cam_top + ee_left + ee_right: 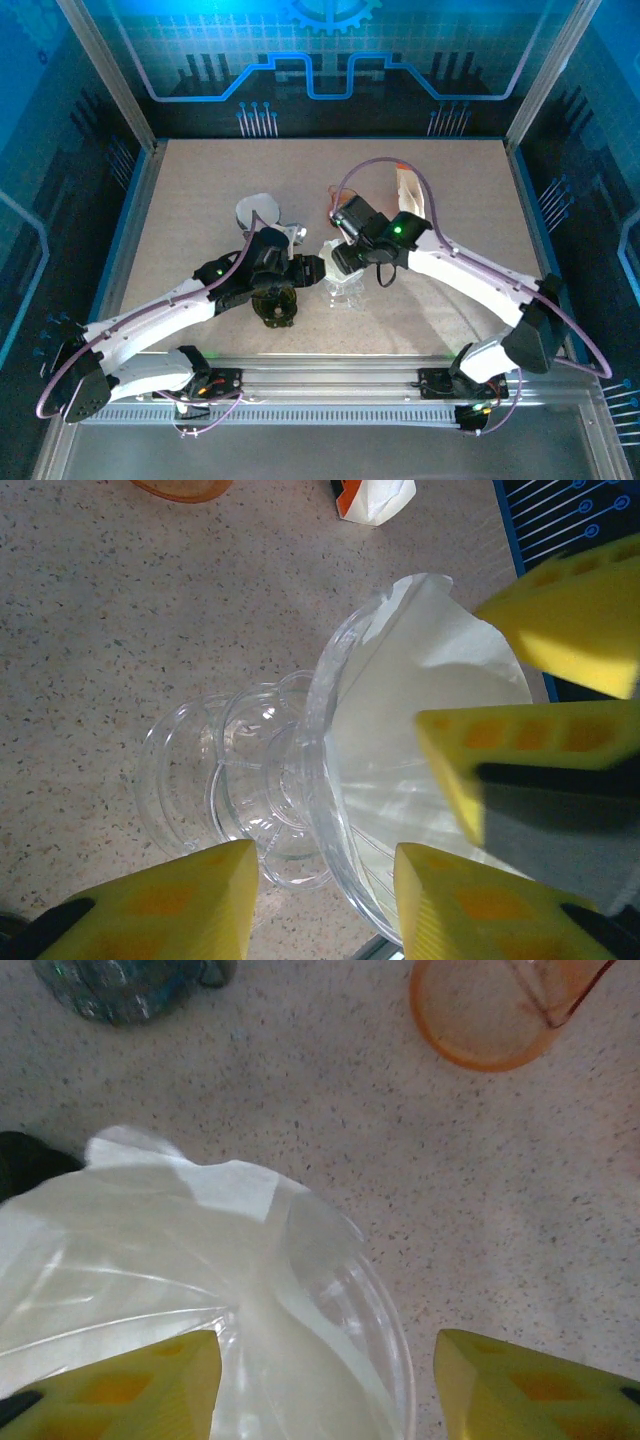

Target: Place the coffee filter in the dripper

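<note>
While your two arms reach in from the near edge and meet at the middle of the surface (200, 180), the left fingers (308, 270) are still part open at the clear glass dripper (250, 770), about where its round base meets the cone. In your left wrist view the dripper looks tipped, base to the left and mouth turned toward the right arm.

The white coffee filter (430, 680) already lies inside the cone, pressed against the glass wall, with its far edge standing a little above the rim.

Your right fingers (335, 262) stand spread apart and grip nothing. One is over the paper inside the cone and the other is outside the rim, so the glass wall and the filter pass between them.

Farther out on the surface, well apart from the dripper, you have an orange translucent cup (485, 1010) and a dark teal glass object (120, 985). A white-and-orange packet (375, 498) lies near the blue far wall.
</note>
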`<state>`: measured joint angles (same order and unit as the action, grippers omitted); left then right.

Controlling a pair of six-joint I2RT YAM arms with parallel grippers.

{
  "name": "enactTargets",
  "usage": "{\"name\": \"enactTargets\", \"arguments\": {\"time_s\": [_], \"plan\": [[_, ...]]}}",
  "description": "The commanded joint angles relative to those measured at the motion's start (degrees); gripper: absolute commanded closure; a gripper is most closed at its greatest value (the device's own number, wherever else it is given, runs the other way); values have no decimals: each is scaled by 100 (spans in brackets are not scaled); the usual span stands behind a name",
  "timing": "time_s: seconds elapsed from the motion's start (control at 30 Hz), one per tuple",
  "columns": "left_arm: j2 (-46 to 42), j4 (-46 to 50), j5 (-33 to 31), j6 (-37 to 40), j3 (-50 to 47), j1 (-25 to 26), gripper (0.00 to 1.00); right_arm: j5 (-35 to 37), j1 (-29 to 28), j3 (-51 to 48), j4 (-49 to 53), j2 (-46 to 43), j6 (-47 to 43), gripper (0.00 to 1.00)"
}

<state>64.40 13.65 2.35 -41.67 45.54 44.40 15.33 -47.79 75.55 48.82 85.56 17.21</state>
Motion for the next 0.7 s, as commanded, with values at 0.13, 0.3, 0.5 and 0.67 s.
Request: {"name": "enactTargets", "arguments": {"time_s": [0.13,0.3,0.5,0.67], "plan": [[11,-18,29,10,-68,-26,59,-197,154,105,-17,410,-122,40],[42,-22,46,14,-60,-28,60,-167,182,65,-13,568,-157,40],[81,-38,77,10,-44,-28,61,-101,204,52,-4,755,-195,40],[99,-46,96,10,-45,-26,61,-56,201,-20,-28,831,-201,40]]}}
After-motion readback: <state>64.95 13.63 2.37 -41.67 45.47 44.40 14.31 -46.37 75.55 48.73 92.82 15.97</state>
